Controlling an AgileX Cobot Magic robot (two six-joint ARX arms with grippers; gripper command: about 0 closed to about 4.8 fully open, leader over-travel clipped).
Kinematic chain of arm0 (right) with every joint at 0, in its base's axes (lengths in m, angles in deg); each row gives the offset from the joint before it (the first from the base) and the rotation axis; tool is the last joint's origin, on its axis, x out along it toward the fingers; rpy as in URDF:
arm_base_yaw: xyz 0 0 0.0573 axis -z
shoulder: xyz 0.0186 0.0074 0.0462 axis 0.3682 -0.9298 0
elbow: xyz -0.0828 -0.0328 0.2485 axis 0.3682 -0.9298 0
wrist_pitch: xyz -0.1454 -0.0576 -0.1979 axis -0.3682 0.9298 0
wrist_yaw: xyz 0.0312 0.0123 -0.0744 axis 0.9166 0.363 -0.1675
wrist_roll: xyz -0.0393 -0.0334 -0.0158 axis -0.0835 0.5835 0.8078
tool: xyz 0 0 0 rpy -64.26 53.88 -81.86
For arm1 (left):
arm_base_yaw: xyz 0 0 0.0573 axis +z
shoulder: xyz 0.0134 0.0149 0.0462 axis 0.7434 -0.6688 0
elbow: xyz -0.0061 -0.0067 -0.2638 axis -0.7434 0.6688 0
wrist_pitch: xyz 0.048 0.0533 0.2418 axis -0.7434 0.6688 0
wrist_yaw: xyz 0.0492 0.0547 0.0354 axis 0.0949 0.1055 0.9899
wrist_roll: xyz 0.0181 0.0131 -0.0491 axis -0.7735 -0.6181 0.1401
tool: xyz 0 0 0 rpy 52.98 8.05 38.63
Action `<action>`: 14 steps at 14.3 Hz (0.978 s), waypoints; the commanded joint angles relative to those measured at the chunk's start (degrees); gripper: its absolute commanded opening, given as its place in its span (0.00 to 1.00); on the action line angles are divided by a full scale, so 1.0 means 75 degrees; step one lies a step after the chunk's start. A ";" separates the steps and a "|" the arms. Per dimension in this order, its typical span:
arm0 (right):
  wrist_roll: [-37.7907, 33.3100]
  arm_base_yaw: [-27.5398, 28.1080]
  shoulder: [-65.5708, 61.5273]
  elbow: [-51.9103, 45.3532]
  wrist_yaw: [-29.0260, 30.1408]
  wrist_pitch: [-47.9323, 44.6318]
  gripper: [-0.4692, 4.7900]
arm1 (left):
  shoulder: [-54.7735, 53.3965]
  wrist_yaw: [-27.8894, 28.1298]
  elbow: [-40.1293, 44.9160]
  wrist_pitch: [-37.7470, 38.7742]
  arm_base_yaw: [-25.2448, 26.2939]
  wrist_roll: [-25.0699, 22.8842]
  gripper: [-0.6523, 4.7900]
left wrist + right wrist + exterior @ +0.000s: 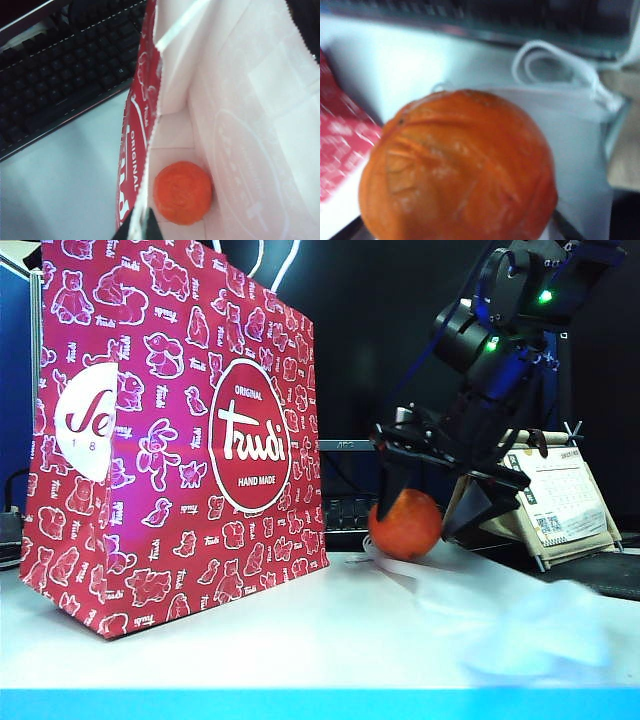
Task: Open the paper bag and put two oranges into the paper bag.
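The tall red paper bag (pixel 170 440) stands open on the left of the white table. My left gripper (pixel 141 222) is shut on the bag's top rim (pixel 145 165), one finger on either side; it is out of the exterior view. Inside, one orange (pixel 182 192) lies on the bag's floor. A second orange (pixel 405 523) rests on the table to the right of the bag. My right gripper (pixel 420 518) is open and tilted down over it, a finger on each side. In the right wrist view this orange (pixel 457 165) fills the space between the jaws.
A thin white plastic bag (pixel 520 620) lies crumpled under and to the right of the outer orange. A black keyboard (pixel 60 65) lies behind the paper bag. A desk calendar (pixel 565 500) stands at the back right.
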 commanded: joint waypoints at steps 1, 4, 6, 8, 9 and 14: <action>-0.0251 -0.0015 -0.0216 0.0017 0.0286 -0.0221 0.82 | 0.0052 0.0000 -0.0035 -0.0047 0.0006 -0.0032 0.11; -0.0248 -0.0032 -0.0300 0.0017 0.0697 -0.0341 0.48 | 0.0052 0.0000 -0.0035 -0.0047 0.0006 -0.0035 0.11; -0.0248 -0.0035 -0.0297 0.0017 0.0697 -0.0443 0.42 | 0.0052 0.0006 -0.0035 -0.0047 0.0006 -0.0044 0.11; -0.0248 -0.0035 -0.0297 0.0017 0.1049 -0.0411 0.43 | 0.0052 0.0026 -0.0035 -0.0047 0.0006 -0.0149 0.11; -0.0338 -0.0035 -0.0297 0.0017 0.1582 -0.0469 0.56 | 0.0052 0.0023 -0.0035 -0.0050 0.0006 -0.0149 0.11; -0.0752 -0.0236 -0.0294 0.0023 0.1215 -0.1020 0.71 | 0.0052 0.0023 -0.0035 -0.0044 0.0006 -0.0152 0.11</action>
